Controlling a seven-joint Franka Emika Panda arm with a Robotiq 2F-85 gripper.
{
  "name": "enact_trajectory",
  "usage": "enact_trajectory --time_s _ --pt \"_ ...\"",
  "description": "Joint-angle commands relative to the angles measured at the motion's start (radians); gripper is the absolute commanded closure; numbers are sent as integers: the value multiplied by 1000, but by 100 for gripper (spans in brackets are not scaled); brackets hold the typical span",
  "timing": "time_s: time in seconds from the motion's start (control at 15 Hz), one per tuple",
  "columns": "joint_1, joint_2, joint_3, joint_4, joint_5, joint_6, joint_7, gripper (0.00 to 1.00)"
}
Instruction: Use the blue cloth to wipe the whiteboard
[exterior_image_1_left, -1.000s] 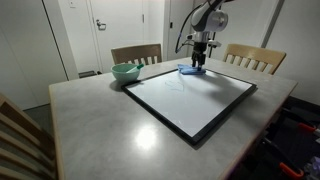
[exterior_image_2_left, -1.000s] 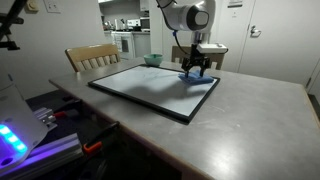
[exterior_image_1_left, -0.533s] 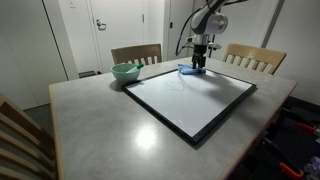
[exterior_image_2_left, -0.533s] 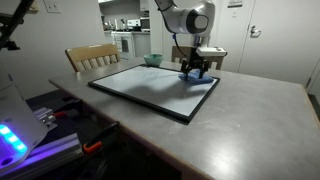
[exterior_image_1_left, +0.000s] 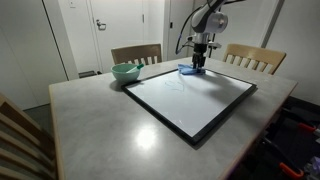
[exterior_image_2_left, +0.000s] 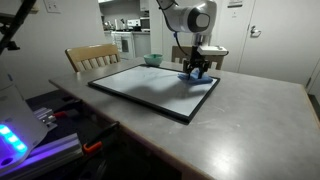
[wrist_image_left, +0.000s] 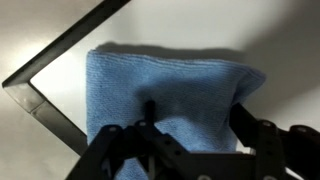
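Observation:
The whiteboard (exterior_image_1_left: 190, 95), white with a black frame, lies flat on the table; it also shows in an exterior view (exterior_image_2_left: 150, 85). The folded blue cloth (wrist_image_left: 170, 85) lies on the board's far corner, seen small in both exterior views (exterior_image_1_left: 192, 71) (exterior_image_2_left: 196, 76). My gripper (wrist_image_left: 195, 125) is right down on the cloth, one finger on each side of a raised fold of it, fingers apart. In both exterior views the gripper (exterior_image_1_left: 200, 62) (exterior_image_2_left: 197, 68) stands upright over the cloth. The board's frame corner (wrist_image_left: 25, 88) shows in the wrist view.
A green bowl (exterior_image_1_left: 125, 72) stands on the table beside the board's far left corner. Wooden chairs (exterior_image_1_left: 250, 57) stand behind the table, another (exterior_image_1_left: 20, 140) at the near side. The grey table (exterior_image_1_left: 100, 130) extends around the board.

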Motion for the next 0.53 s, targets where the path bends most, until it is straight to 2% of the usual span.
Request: enact_trajectory --time_s 0.0,0.4,0.47 --pt "-22 21 21 30 -12 -22 0 56" --pt "-20 -4 19 0 -10 -14 11 98" --pt "-19 -8 18 -5 -7 -13 18 99"
